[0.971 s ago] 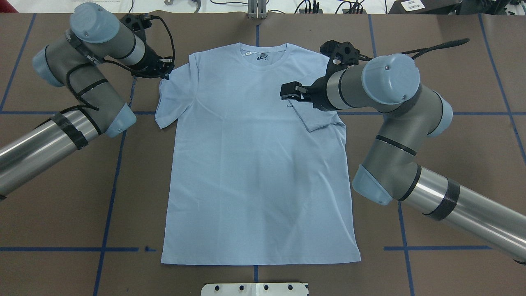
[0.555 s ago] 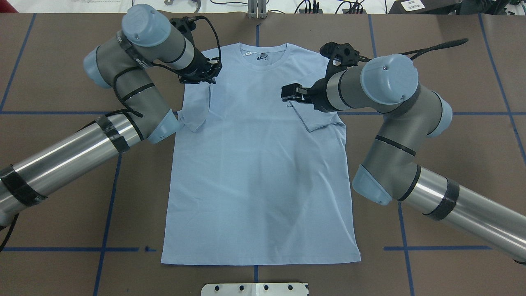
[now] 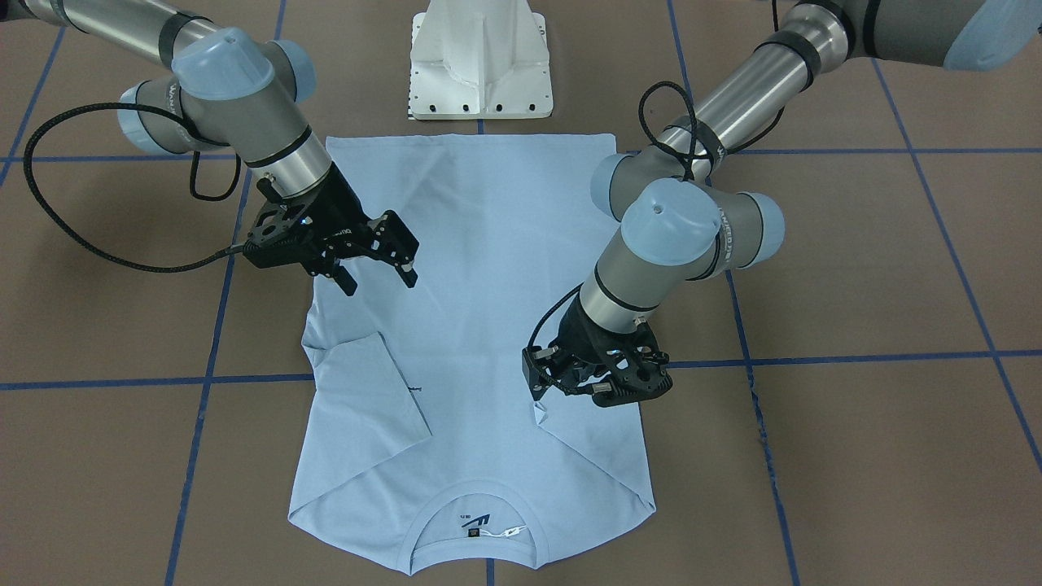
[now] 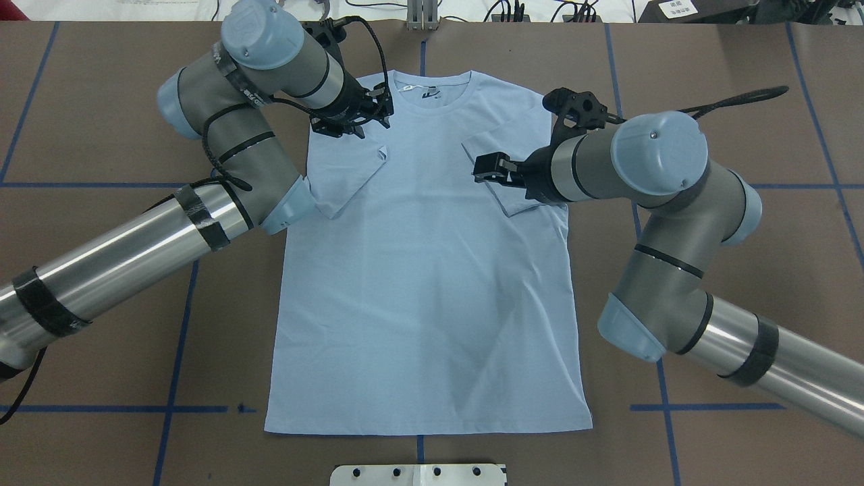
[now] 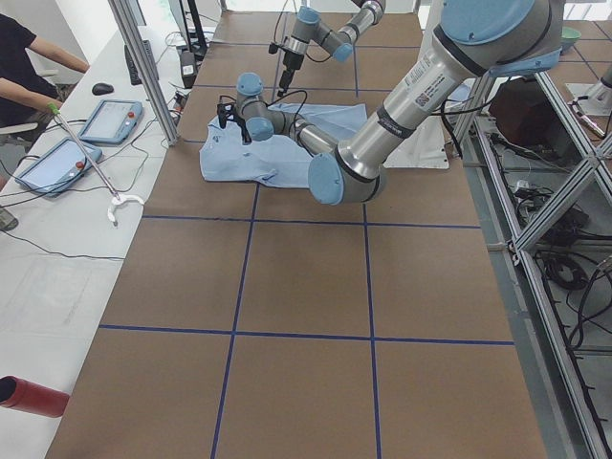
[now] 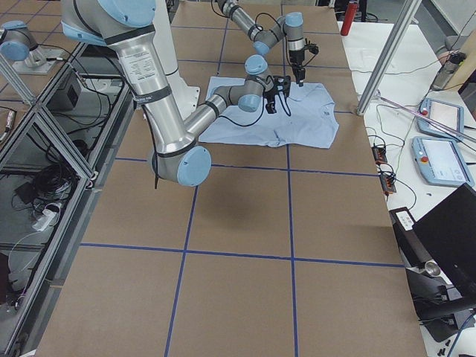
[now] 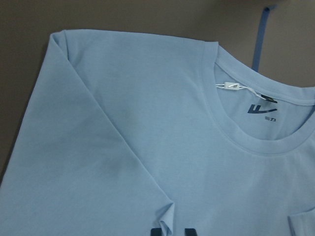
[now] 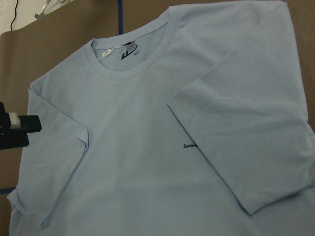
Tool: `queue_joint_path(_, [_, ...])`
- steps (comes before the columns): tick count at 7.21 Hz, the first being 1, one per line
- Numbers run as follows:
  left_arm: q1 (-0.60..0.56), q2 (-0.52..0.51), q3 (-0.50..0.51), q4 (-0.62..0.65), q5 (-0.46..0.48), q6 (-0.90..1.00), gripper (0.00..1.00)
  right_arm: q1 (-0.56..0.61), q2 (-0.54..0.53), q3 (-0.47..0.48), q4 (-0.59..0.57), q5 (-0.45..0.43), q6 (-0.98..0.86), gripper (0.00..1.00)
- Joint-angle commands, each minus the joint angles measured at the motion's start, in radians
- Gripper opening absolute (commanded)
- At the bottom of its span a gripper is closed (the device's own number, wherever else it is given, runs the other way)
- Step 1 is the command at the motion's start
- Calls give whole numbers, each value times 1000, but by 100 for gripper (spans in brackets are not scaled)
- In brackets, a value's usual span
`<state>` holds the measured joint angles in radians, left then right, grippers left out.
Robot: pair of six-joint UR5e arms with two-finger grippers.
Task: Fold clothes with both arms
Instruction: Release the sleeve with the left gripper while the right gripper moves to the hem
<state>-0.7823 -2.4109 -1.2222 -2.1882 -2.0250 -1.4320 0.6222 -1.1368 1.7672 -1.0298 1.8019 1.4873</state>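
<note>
One light blue T-shirt (image 4: 425,283) lies flat and chest up on the table, under both sets of jaws. Its collar (image 4: 432,91) is at the end away from the robot. Both sleeves are folded inward onto the chest.

Left gripper (image 7: 173,231): the jaws are slightly parted with nothing between them. The folded sleeve's corner (image 7: 166,216) stands up just beside one fingertip. The collar lies ahead of the jaws and off to one side.

Right gripper (image 3: 379,277): the jaws are wide apart and empty, poised above the chest. The other folded sleeve (image 4: 516,172) lies below them.

Surface: the table (image 4: 101,378) has a brown covering marked into large squares by blue tape lines (image 4: 715,407). The shirt's hem lies nearest the white pedestal base (image 3: 480,65), behind both sets of jaws.

Room: a white bench (image 5: 57,277) runs along the table's far edge, beyond the jaws. On it are tablet-style pendants (image 5: 110,120), loose cables and a red cylinder (image 5: 33,397). Aluminium frame posts (image 5: 143,67) rise at the table's edge. A person in a black top (image 5: 14,48) is at the bench.
</note>
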Motion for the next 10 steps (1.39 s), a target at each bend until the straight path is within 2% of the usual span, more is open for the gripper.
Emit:
queue_joint_path(1, [-5,146,-264,4,-56,-36,73,-182,-154,168,-61,-97,183,100])
queue_joint_path(2, [-5,180,-319,10,-57,-39,77,-281,-206,228,-125,-160,280,100])
queue_joint_path(3, [-6,182,-321,11,-57,-65,79,-355,-216,266,-247,-196,372,98])
queue_joint_path(5, [-5,197,-322,4,-58,-67,79,-477,-247,340,-428,-246,428,86])
queue_joint_path(8, [-5,203,-322,2,-52,-68,80,-561,-340,368,-432,-337,562,82])
queue_joint_path(10, [-3,203,-322,2,-52,-68,80,-565,-365,360,-428,-340,564,80])
